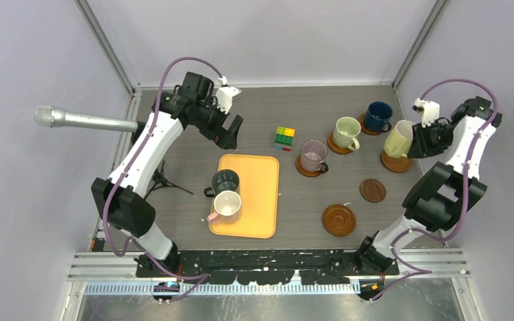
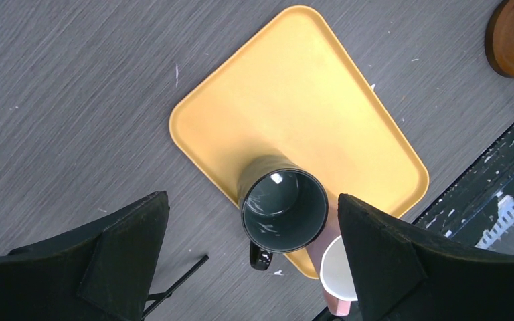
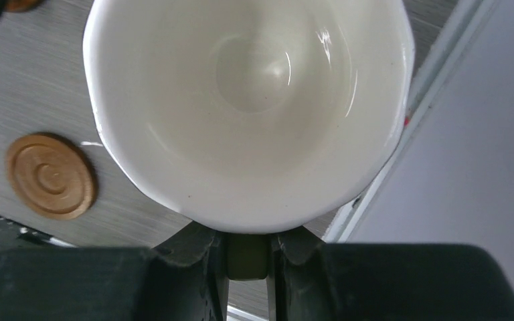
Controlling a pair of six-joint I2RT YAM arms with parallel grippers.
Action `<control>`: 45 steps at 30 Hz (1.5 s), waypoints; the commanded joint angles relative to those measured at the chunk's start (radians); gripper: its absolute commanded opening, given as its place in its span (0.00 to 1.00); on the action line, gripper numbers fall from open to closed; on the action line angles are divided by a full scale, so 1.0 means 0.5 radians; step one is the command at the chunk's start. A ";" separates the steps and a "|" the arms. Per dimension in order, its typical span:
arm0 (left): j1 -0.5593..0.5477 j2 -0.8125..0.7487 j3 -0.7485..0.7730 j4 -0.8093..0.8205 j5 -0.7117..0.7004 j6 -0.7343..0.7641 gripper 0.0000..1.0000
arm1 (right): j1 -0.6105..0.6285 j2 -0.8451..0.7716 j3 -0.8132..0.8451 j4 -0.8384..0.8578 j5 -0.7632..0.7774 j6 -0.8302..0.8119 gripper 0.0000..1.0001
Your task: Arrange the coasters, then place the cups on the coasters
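My right gripper [image 1: 417,140] [image 3: 247,257] is shut on the handle of the pale yellow cup [image 1: 399,138] [image 3: 247,100], which tilts over a brown coaster [image 1: 396,163] at the right. The navy cup [image 1: 379,115], light green cup [image 1: 347,131] and mauve cup [image 1: 314,155] each stand on a coaster. Two coasters lie bare, a darker one [image 1: 373,190] and a rimmed one [image 1: 338,219]. The dark green cup [image 1: 225,180] [image 2: 284,210] and pink-cream cup [image 1: 227,205] [image 2: 338,274] stand on the tray. My left gripper [image 1: 231,134] [image 2: 251,199] hangs open above the tray's far end.
The yellow-orange tray [image 1: 258,180] [image 2: 308,100] lies left of centre. A multicoloured cube [image 1: 284,138] sits behind it. A microphone [image 1: 83,120] on a stand pokes in from the left. The frame rail runs close to the right of the held cup.
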 commanded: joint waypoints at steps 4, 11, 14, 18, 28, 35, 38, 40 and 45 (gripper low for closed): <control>0.011 0.056 0.206 -0.129 0.072 -0.013 1.00 | -0.095 0.096 0.005 0.566 0.089 0.129 0.00; 0.011 0.150 0.319 -0.181 0.052 -0.037 1.00 | -0.096 0.130 -0.222 0.840 0.190 0.317 0.00; 0.011 0.189 0.386 -0.217 0.058 -0.037 1.00 | -0.095 0.141 -0.298 0.945 0.213 0.393 0.01; 0.011 0.237 0.468 -0.255 0.061 -0.030 1.00 | -0.097 0.121 -0.433 1.119 0.187 0.499 0.00; 0.011 0.283 0.541 -0.289 0.045 -0.021 1.00 | -0.101 0.004 -0.703 1.422 0.086 0.542 0.01; 0.012 0.284 0.528 -0.280 0.045 -0.011 1.00 | -0.102 -0.052 -0.761 1.366 0.064 0.515 0.01; 0.011 0.289 0.530 -0.277 0.058 -0.015 1.00 | -0.100 -0.079 -0.769 1.307 0.060 0.489 0.01; 0.011 0.292 0.526 -0.277 0.065 -0.020 1.00 | -0.100 -0.103 -0.787 1.289 0.066 0.470 0.01; 0.011 0.292 0.507 -0.260 0.069 -0.013 1.00 | -0.101 -0.112 -0.797 1.300 0.108 0.471 0.00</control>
